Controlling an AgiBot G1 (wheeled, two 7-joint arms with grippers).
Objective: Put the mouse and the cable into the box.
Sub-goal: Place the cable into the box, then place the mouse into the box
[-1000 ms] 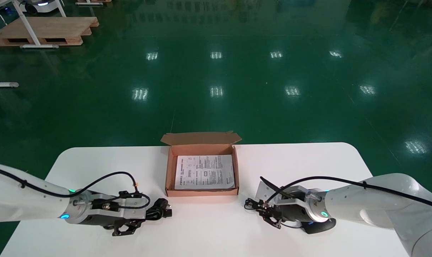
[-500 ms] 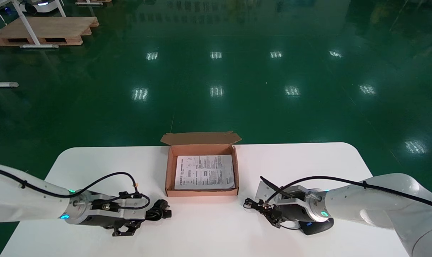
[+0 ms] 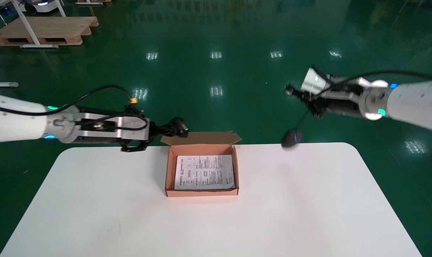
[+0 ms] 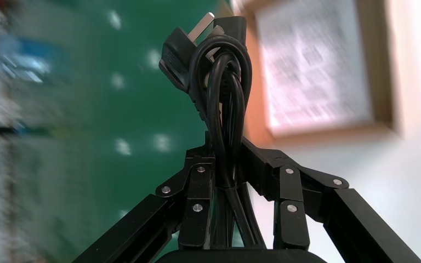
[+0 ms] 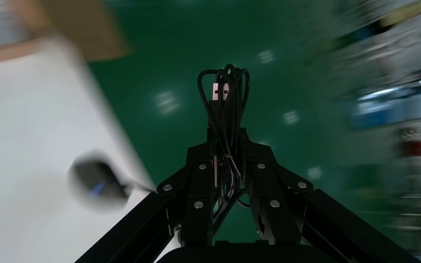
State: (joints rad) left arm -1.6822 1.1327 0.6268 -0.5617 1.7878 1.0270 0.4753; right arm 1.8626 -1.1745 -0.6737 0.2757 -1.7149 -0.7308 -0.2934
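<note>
An open cardboard box [image 3: 169, 171] sits at the table's middle back, with a printed sheet [image 3: 204, 172] inside. My left gripper [image 3: 158, 130] hangs in the air just left of the box flap, shut on a coiled black power cable [image 3: 175, 127]; its plug end sticks out past the fingers [image 4: 219, 76]. My right gripper [image 3: 308, 99] is raised high to the right of the box, shut on the mouse's bundled cord [image 5: 225, 104]. The black mouse [image 3: 291, 138] dangles from that cord over the table's back edge, also seen in the right wrist view [image 5: 96, 181].
The white table [image 3: 94, 214] has rounded corners, with green floor beyond its back edge. A wooden pallet [image 3: 44, 30] lies far off at the back left.
Both arms have risen from the table's front and moved towards its back. The left one carried the cable up beside the box. The right one lifted the mouse off the table by its cord.
</note>
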